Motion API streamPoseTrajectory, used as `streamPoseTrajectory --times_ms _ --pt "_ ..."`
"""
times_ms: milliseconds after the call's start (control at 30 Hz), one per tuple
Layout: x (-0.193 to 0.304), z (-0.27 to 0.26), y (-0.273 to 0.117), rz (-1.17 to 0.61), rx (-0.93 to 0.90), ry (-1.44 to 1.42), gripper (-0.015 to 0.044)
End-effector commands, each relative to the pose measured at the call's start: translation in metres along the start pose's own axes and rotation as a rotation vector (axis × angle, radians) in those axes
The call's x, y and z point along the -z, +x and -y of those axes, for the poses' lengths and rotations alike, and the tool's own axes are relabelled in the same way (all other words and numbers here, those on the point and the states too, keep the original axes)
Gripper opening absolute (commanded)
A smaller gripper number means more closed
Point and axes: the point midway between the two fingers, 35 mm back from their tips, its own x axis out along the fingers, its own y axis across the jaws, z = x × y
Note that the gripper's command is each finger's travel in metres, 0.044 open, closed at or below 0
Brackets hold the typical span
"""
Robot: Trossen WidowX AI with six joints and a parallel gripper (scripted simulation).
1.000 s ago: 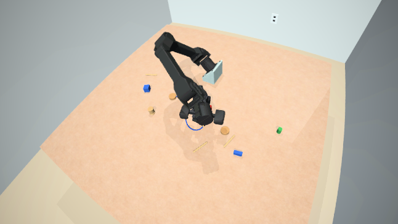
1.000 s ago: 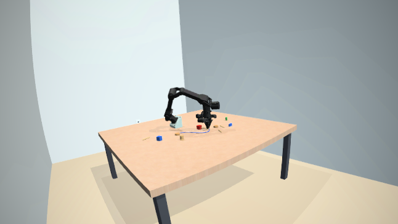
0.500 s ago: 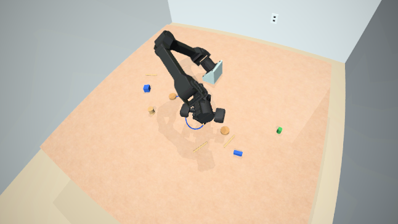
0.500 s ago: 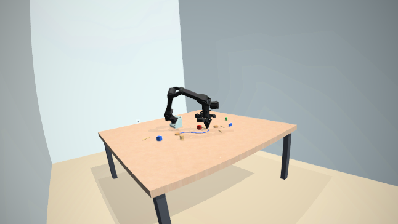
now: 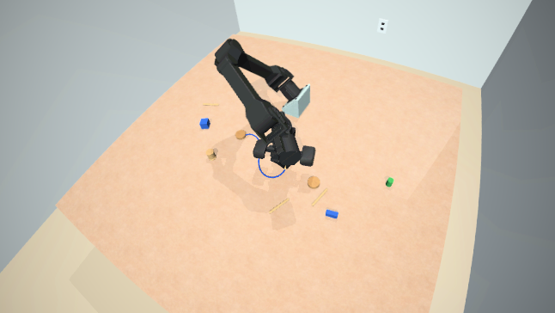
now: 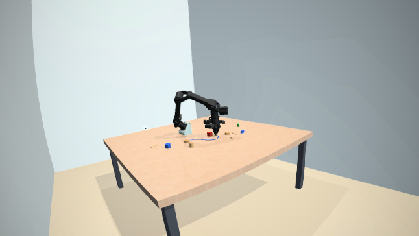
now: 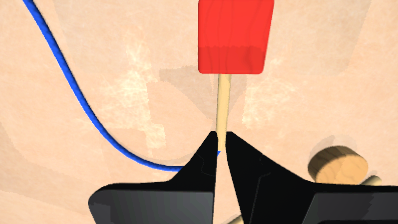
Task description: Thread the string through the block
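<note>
My gripper [image 5: 285, 166] [image 6: 216, 134] [image 7: 220, 136] is shut on the rear part of the wooden stick [image 7: 223, 102], low over the table. The stick runs straight ahead into the near face of the red block [image 6: 209, 133] [image 7: 235, 35]; its front end is hidden there. The block's far side is out of the wrist view, and the arm hides the block in the top view. The blue string [image 5: 271, 176] [image 6: 204, 139] [image 7: 80, 97] curves from the fingers round to the wooden button [image 5: 240, 134] [image 6: 186, 141].
Right of the gripper lies another wooden disc [image 5: 314, 182] [image 7: 345, 167], with two loose sticks [image 5: 279, 205] [image 5: 320, 197] and a blue bar [image 5: 332, 213] nearby. A wooden cylinder [image 5: 210, 154], a blue cube [image 5: 204, 124] and a third stick [image 5: 210, 104] lie left; a green piece [image 5: 389, 182] stands far right.
</note>
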Motion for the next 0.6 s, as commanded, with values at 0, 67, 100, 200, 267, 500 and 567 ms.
streamPoseTrajectory --times_ms 0,67,100,200,267,500,567 --pt "-0.006 0.000 -0.003 -0.005 0.007 0.005 0.0000" --pt "-0.009 0.000 -0.003 -0.005 0.007 0.005 0.0000" --pt "-0.011 0.000 -0.003 -0.005 0.007 0.005 0.0000" --pt "-0.015 0.000 -0.003 -0.005 0.008 0.005 0.0000" --pt "-0.018 0.000 -0.003 -0.005 0.008 0.005 0.0000" --pt "-0.028 0.001 -0.002 -0.005 0.008 0.005 0.0000" --pt "-0.031 0.001 -0.002 -0.005 0.008 0.004 0.0000"
